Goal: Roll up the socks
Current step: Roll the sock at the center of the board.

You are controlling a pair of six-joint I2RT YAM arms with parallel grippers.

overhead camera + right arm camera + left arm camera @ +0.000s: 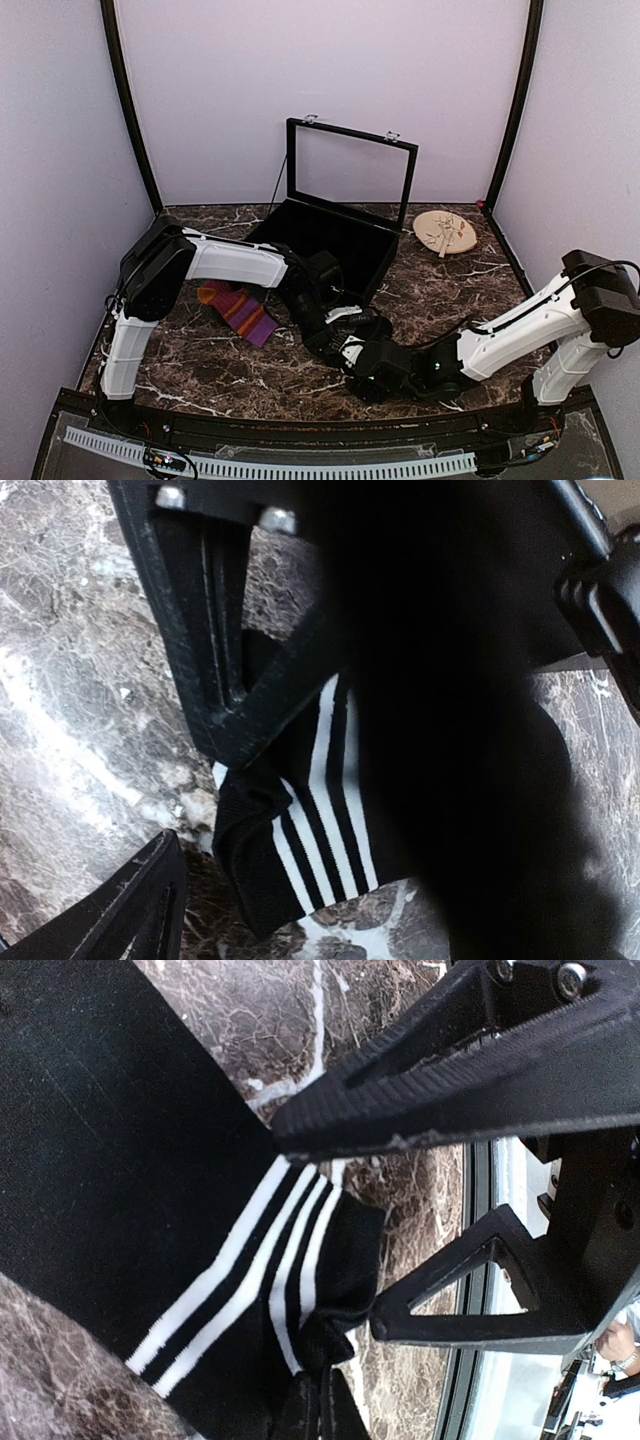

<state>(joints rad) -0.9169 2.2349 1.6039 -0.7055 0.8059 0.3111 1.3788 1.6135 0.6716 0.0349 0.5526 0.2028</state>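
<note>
the table (200, 370) is a polished slab of dark brown marble with white veining, walled by plain pale panels.

a black rectangular case (335, 240) stands at the rear centre. its hinged lid is raised upright, a thin black frame around a clear pane.

the left arm (235, 262) and right arm (520, 335), with white shells and black joints, meet low over the front centre of the table.

the striped sock (238, 310) lies flat on the marble just left of the meeting point. it is a soft knit banded in orange, red and purple, and no gripper touches it.

a round, flat wooden disc (445, 233) lies right of the case.

the black sock (120, 1210) lies on the marble under both wrists. it is a fine ribbed knit with thin white stripes near the cuff, and the cuff end is folded over on itself.

the left gripper (330, 1230) is matte black ridged plastic with triangular cut-outs. its jaws are shut at the striped cuff.

the right gripper (195, 795) has its jaws apart. the upper fingertip (225, 745) rests at the cuff edge, the lower one lies off the fabric, and a dark blurred mass hides the right of that view.
</note>
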